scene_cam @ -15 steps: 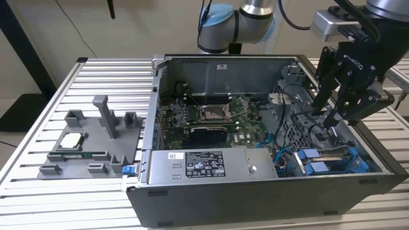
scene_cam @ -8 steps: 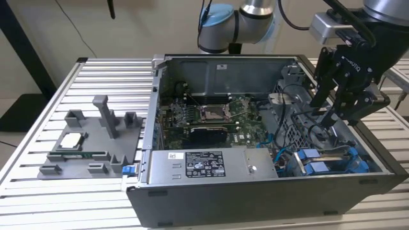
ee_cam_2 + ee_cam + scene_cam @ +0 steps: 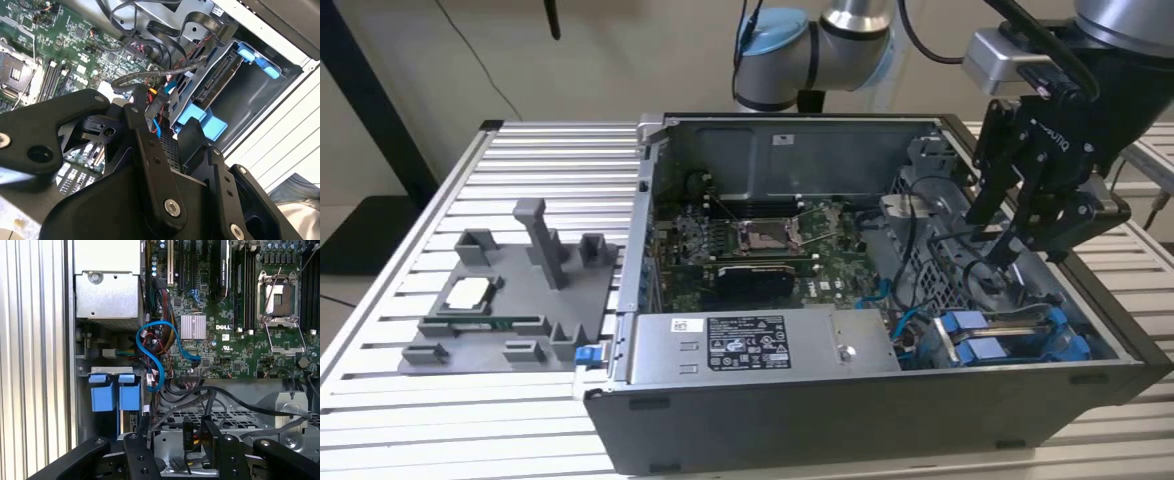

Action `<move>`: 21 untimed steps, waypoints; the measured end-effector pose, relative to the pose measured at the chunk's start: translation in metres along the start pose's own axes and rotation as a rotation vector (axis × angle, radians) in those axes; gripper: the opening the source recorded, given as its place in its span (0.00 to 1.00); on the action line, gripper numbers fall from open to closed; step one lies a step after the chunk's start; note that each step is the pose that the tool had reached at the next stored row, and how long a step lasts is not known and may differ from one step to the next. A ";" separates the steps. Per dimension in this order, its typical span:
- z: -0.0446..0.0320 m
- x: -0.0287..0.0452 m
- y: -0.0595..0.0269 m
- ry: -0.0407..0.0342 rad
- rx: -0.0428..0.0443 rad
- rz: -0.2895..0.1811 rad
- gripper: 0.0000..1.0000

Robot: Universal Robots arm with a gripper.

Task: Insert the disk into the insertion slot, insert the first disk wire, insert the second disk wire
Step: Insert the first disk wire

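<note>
Standing apart with a clear gap between them, the black fingers [image 3: 143, 131] of the gripper [image 3: 177, 426] close on nothing that can be made out. A black plug [image 3: 187, 436] with red and orange leads lies in that gap, close against one finger. Whether it touches the pad cannot be told, because the finger itself hides the spot. The gripper's own dark links cut across the near part of both wrist views and cover part of the perforated drive cage [image 3: 235, 416] under it.

The disk [image 3: 216, 80] sits in its slot just beside the power supply box [image 3: 761, 340], on the exterior view's right of that box, inside the open computer case [image 3: 854, 430]. Most of it is hard to see. The slot walls hide its flat faces, and in the second wrist view it shows edge-on as a dark strip with a row of connectors. Around it runs the bright blue carrier [image 3: 112, 397], whose two end tabs stand side by side just past the box's end in the first wrist view. The carrier's lower part there is cut off by a gripper link.

A blue cable [image 3: 150, 355] loops beside the box, between it and the green motherboard [image 3: 240, 315]. In the exterior view the gripper hangs over the case farther from the box than the disk is.
</note>
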State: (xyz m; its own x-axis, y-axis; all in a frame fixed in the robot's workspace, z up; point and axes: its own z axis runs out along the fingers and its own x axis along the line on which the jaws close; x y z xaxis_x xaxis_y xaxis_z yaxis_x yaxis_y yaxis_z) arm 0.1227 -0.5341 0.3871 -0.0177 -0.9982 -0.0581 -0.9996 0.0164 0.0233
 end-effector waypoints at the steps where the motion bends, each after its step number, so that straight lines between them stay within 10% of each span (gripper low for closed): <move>1: 0.0000 0.0000 0.0000 0.0000 0.0001 0.000 0.53; 21: 0.0001 0.0000 0.0000 0.0000 0.0007 0.000 0.35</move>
State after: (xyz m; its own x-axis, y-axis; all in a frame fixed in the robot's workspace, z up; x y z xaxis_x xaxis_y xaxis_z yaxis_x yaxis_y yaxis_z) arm 0.1227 -0.5341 0.3871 -0.0177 -0.9982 -0.0581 -0.9996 0.0164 0.0226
